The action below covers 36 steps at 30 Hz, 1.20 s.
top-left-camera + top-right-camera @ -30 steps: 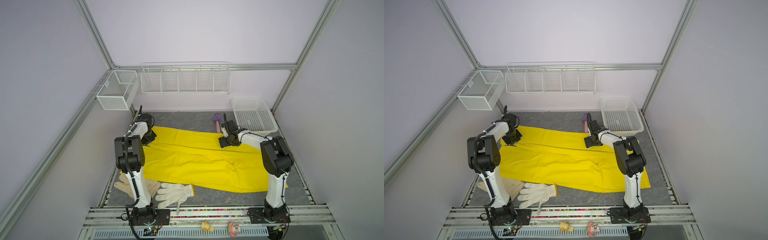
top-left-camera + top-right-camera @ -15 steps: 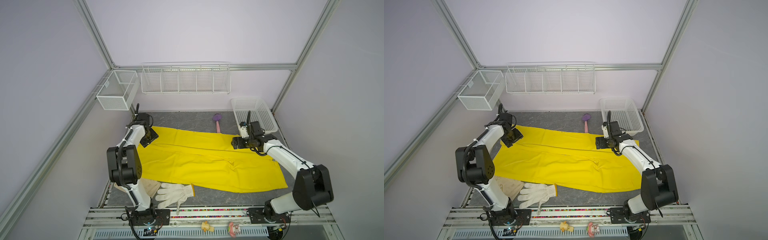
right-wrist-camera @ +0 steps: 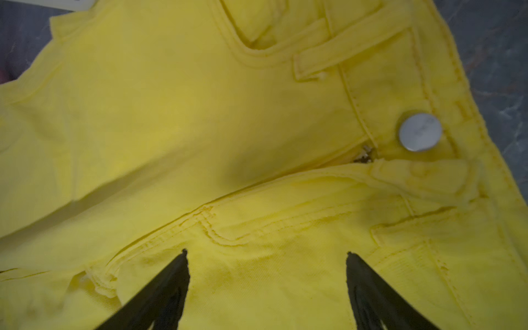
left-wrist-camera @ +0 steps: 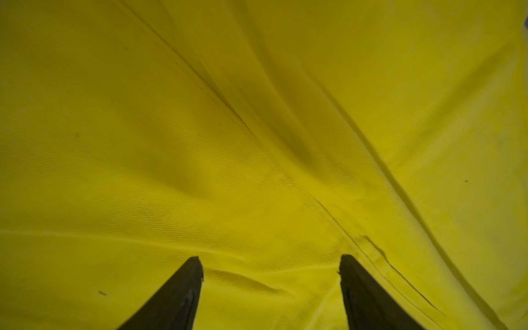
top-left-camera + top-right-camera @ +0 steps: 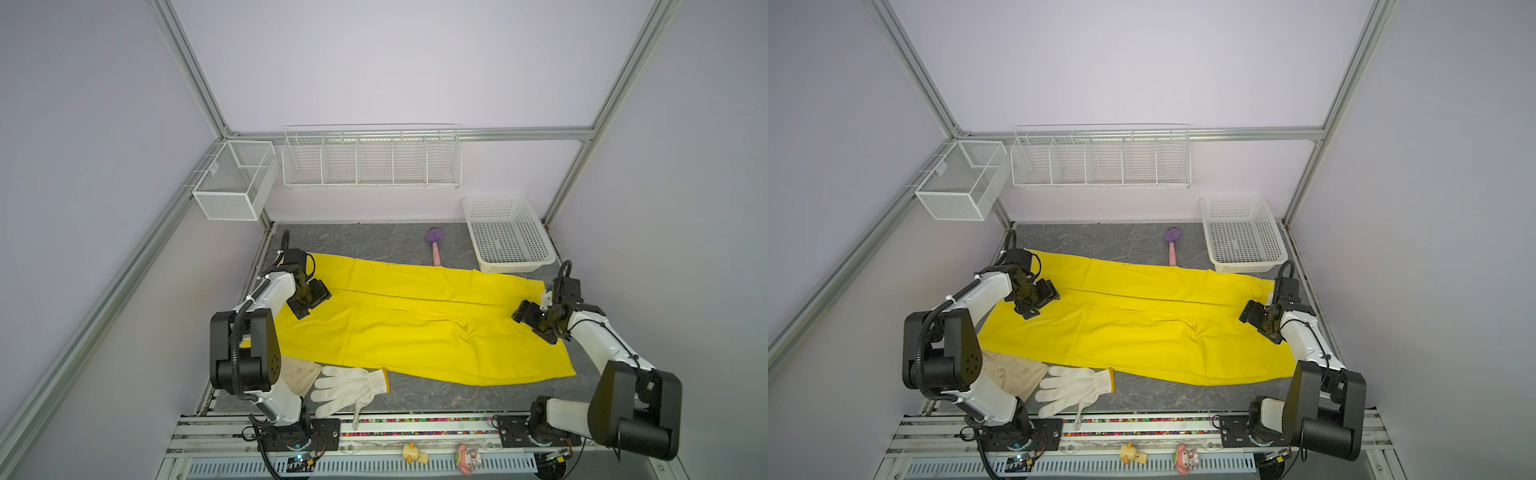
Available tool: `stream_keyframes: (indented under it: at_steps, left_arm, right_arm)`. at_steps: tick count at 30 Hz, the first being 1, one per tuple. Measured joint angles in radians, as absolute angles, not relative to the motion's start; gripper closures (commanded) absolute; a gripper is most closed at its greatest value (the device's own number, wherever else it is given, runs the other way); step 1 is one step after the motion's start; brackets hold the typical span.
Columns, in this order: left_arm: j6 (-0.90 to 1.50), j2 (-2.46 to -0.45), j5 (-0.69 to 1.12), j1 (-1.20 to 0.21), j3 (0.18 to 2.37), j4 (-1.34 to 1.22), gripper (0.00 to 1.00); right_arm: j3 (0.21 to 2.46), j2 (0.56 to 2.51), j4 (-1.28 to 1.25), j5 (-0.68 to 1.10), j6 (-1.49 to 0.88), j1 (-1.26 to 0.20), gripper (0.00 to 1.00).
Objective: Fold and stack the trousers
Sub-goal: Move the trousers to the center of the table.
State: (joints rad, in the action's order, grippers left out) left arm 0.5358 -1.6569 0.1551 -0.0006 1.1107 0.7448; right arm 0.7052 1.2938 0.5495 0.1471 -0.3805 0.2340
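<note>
Nearest the rail, the knitted glove [image 5: 353, 384] and the cream glove [image 5: 301, 372] lie beside the left arm's base. Behind them the trousers [image 5: 415, 332] are spread flat and lengthwise on the grey surface [image 5: 374, 245], legs side by side towards the left arm and waist towards the right. Over the last second the cloth has hardly shifted, but both arms have. The left pincer [image 5: 311, 300] has come off the far leg-end corner and hovers over the leg ends. Its wrist view shows its fingers [image 4: 177, 294] apart with only bare cloth between them. The right pincer [image 5: 534, 326] has swung from the middle of the far edge out to the waist. It is also spread and empty, low over the fly, with the button [image 3: 420, 132] just ahead. I judge the spreading finished and the garment released, with no fold made yet; both arms look placed for a fresh grasp. Farther back, a purple-headed tool [image 5: 435, 245] lies just beside the far edge, and the white basket [image 5: 515, 266] stands beyond the waist corner.
</note>
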Motion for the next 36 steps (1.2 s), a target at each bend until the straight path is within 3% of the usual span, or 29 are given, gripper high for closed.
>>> stream_keyframes:
  at_steps: [19, 31, 36]
  left_arm:
    - [0.513, -1.672, 0.212, 0.025, 1.213, 0.728, 0.22]
    - [0.72, -1.831, 0.168, 0.024, 1.417, 0.722, 0.21]
    - [0.831, -2.0, 0.089, 0.011, 1.666, 0.772, 0.21]
  right_arm:
    - [0.592, 1.229, 0.612, 0.076, -0.475, 0.476, 0.11]
    - [0.844, 1.218, 0.719, 0.077, -0.49, 0.402, 0.07]
    - [1.024, 1.388, 0.759, 0.075, -0.558, 0.374, 0.06]
